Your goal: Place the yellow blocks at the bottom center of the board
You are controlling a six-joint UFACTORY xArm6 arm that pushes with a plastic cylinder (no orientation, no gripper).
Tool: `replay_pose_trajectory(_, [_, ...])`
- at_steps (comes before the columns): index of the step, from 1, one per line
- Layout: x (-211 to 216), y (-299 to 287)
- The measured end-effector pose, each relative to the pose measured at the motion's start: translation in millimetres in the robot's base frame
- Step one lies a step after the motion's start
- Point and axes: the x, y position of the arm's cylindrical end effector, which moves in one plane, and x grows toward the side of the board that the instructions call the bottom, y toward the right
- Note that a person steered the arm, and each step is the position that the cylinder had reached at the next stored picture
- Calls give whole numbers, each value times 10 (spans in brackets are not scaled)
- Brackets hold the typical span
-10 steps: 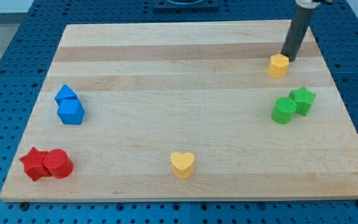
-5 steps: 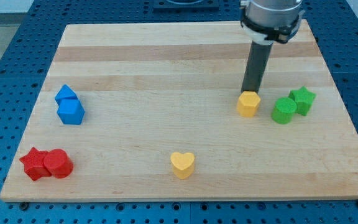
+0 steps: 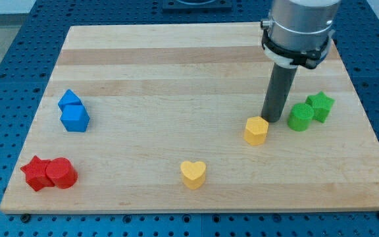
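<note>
A yellow hexagonal block (image 3: 256, 130) lies right of the board's middle. A yellow heart block (image 3: 193, 174) lies near the bottom centre of the wooden board (image 3: 176, 66). My tip (image 3: 272, 119) stands just up and to the right of the yellow hexagon, touching or nearly touching its upper right side. The rod rises from there to the arm at the view's top right.
A green cylinder (image 3: 301, 117) and a green star (image 3: 320, 106) sit close to the right of my tip. Two blue blocks (image 3: 74, 112) lie at the left. A red star (image 3: 35, 173) and a red cylinder (image 3: 60, 174) lie at the bottom left.
My tip has moved down and to the left, pushing the yellow hexagon from the top right towards the board's lower middle. The other blocks have not moved.
</note>
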Motion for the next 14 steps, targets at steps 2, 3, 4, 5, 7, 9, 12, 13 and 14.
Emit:
replay_pose_trajectory(2, [224,-6])
replay_pose_trajectory(3, [278,-76])
replay_pose_trajectory(4, [315,-233])
replay_pose_trajectory(5, [384,-466])
replay_pose_trajectory(7, [509,-865])
replay_pose_trajectory(9, [197,-652])
replay_pose_trajectory(12, [396,-1046])
replay_pose_trajectory(13, [436,-1221])
replay_pose_trajectory(14, [441,-1221])
